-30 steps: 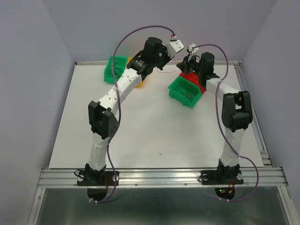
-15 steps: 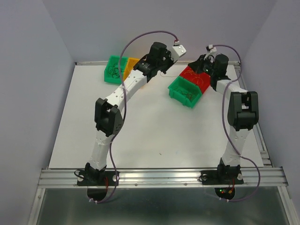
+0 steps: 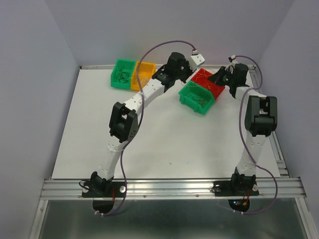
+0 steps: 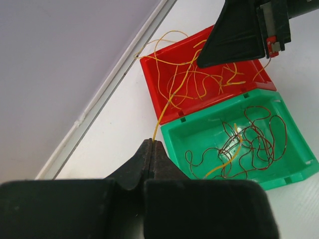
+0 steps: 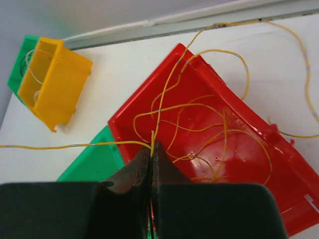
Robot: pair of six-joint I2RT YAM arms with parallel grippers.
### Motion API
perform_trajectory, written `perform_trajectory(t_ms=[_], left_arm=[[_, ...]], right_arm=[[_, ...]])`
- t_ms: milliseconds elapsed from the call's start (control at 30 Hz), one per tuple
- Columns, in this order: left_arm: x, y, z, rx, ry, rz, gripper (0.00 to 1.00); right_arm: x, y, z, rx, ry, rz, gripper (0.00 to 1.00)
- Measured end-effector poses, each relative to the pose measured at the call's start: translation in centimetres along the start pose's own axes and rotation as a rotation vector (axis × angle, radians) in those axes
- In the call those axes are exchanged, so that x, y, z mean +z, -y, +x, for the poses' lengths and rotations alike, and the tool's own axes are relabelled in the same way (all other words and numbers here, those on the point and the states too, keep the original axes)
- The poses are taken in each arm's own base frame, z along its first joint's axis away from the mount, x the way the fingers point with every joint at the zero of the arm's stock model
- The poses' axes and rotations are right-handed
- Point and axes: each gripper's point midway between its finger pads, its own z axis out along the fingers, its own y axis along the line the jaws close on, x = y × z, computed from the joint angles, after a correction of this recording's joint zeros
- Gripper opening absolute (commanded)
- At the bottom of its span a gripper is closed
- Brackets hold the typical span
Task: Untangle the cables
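Arms swung rt; L gripper (image 4: 151, 145), R gripper (image 5: 151, 148) pinch yellow cable (image 5: 75, 146).

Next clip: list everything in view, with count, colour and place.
left green bin: one, table's far left, dark strands inside
yellow bin: one, against that bin's right side
right green bin: one, far centre
red bin: one, against the right green bin's far side
yellow cables: several, tangled in the red bin, some over its rim
dark cables: tangle, in the right green bin
table: one, white
left gripper: shut on a yellow cable
right gripper: shut on a yellow cable
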Motion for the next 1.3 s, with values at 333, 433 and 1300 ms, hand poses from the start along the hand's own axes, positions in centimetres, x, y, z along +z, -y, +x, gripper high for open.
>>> perform_trajectory(t_ms=[333, 433, 1300], left_arm=[[4.5, 1.9, 2.6, -0.013, 0.064, 0.024, 0.0], [5.1, 2.2, 3.7, -0.021, 0.051, 0.029, 0.0], [-6.9, 1.7, 4.1, -0.074, -0.053, 0.036, 0.0]], right_arm=[[3.3, 5.3, 3.1, 0.078, -0.092, 0.148, 0.0], [3.6, 6.0, 4.1, 0.085, -0.113, 0.187, 0.01], [0.5, -9.8, 19.1, -0.06, -0.235, 0.304, 0.0]])
